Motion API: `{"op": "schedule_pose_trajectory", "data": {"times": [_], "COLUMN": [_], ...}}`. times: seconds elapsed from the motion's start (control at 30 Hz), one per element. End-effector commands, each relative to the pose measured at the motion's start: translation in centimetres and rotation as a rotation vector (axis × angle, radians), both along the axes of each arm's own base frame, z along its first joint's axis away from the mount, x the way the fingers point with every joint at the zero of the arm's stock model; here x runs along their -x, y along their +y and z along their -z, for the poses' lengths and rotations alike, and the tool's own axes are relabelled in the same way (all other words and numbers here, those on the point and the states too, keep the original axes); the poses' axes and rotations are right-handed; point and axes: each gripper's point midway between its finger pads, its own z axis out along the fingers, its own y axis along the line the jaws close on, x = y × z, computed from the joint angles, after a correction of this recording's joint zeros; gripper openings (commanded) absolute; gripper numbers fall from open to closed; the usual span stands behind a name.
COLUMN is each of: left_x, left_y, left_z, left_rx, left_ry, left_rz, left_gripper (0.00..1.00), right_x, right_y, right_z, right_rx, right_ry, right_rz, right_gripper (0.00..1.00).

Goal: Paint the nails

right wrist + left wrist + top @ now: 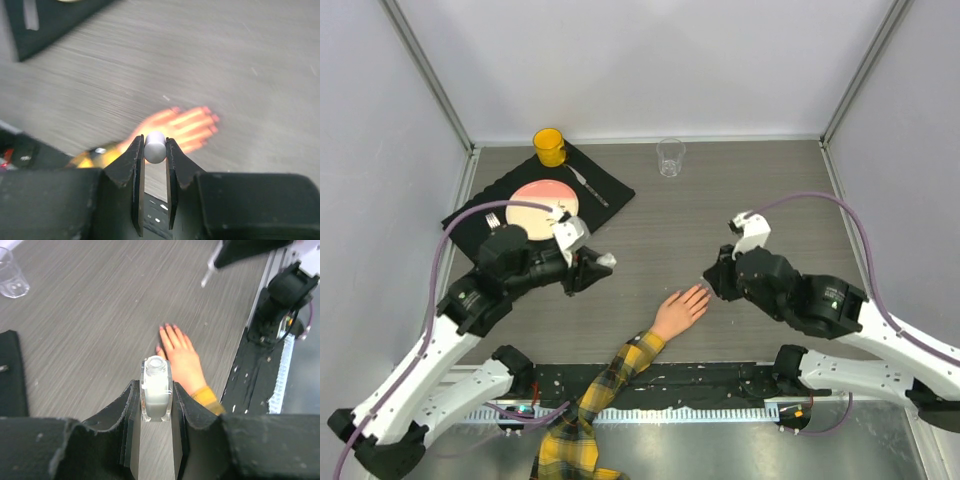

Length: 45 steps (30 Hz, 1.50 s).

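The peach mannequin hand [680,310] lies flat on the table, fingers pointing up and right, on an arm in a yellow-black plaid sleeve [605,380]. Its pink nails [167,328] show in the left wrist view and, blurred, in the right wrist view [212,120]. My left gripper [600,262] is shut on a small clear polish bottle [156,395] with an uncapped neck, held left of the hand. My right gripper [712,280] is shut on the white brush cap [155,148], just above and right of the fingertips. The brush tip [206,279] points down.
A black mat [610,185] at the back left carries a pink plate [542,200], a fork [588,186] and a yellow cup [549,147]. A clear glass [670,157] stands at the back centre. A black rail [720,380] runs along the near edge.
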Motion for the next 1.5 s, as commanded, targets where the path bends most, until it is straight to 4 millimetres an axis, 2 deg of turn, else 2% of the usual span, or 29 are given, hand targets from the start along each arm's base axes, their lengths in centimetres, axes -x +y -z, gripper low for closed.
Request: {"op": "schedule_pose_trajectory", "data": {"times": [0.0, 0.03, 0.07, 0.1, 0.17, 0.2, 0.23, 0.33, 0.37, 0.4, 0.47, 0.5, 0.57, 0.63, 0.7, 0.93, 1.07, 1.47], "left_x": [-2.7, -3.1, -3.9, -4.3, -4.7, -5.9, -6.2, -7.5, -7.8, -8.3, -9.4, -9.8, -11.1, -11.5, -11.5, -11.7, -11.6, -11.6], "left_y": [-3.5, -4.1, -5.5, -6.2, -7.9, -8.9, -9.6, -11.8, -12.2, -12.6, -12.9, -13.0, -12.9, -12.9, -12.8, -12.2, -12.1, -12.2], "left_z": [-3.1, -3.5, -2.7, -3.1, -2.6, -2.3, -2.0, -2.4, -2.4, -3.3, -3.4, -3.6, -2.9, -2.2, -1.7, -2.0, -1.5, -1.2], "left_rx": [0.143, 0.161, 0.165, 0.173, 0.162, 0.16, 0.163, 0.218, 0.232, 0.269, 0.281, 0.282, 0.259, 0.24, 0.231, 0.199, 0.182, 0.174], "left_ry": [-0.002, 0.008, 0.054, 0.048, 0.049, 0.024, 0.02, -0.006, -0.011, -0.043, -0.073, -0.092, -0.119, -0.139, -0.138, -0.185, -0.183, -0.173], "left_rz": [0.028, 0.04, 0.064, 0.076, 0.097, 0.082, 0.086, 0.087, 0.087, 0.079, 0.033, 0.02, -0.027, -0.04, -0.038, -0.05, -0.049, -0.041], "left_gripper": [0.0, 0.0, 0.0, 0.0, 0.0, 0.0, 0.0, 0.0, 0.0, 0.0, 0.0, 0.0, 0.0, 0.0, 0.0, 0.0, 0.0, 0.0], "right_x": [-0.6, -0.7, -0.8, -0.9, -1.3, -1.4, -1.8, -2.4, -2.1, -2.5, -2.8, -2.8, -3.2, -2.7, -2.6, -2.6, -2.6, -2.5], "right_y": [-4.5, -4.8, -5.1, -5.8, -6.5, -6.9, -7.3, -7.4, -6.8, -6.3, -6.0, -5.2, -5.0, -4.6, -4.6, -4.8, -4.9, -5.2], "right_z": [6.4, 7.2, 7.9, 9.5, 10.7, 11.9, 12.6, 15.0, 15.5, 15.9, 15.6, 16.0, 16.1, 17.5, 18.1, 18.7, 19.4, 19.6], "right_rx": [-0.008, -0.017, -0.015, 0.009, 0.021, 0.038, 0.047, 0.051, 0.044, 0.008, -0.041, -0.079, -0.114, -0.114, -0.118, -0.111, -0.078, -0.071], "right_ry": [0.075, 0.088, 0.096, 0.11, 0.115, 0.119, 0.126, 0.169, 0.192, 0.181, 0.16, 0.161, 0.153, 0.186, 0.191, 0.21, 0.236, 0.242], "right_rz": [0.292, 0.325, 0.352, 0.385, 0.431, 0.445, 0.466, 0.456, 0.399, 0.384, 0.353, 0.32, 0.314, 0.279, 0.28, 0.304, 0.31, 0.327], "right_gripper": [0.01, 0.01, 0.01, 0.01, 0.01, 0.01, 0.01, 0.01, 0.01, 0.01, 0.01, 0.01, 0.01, 0.01, 0.01, 0.01, 0.01, 0.01]}}
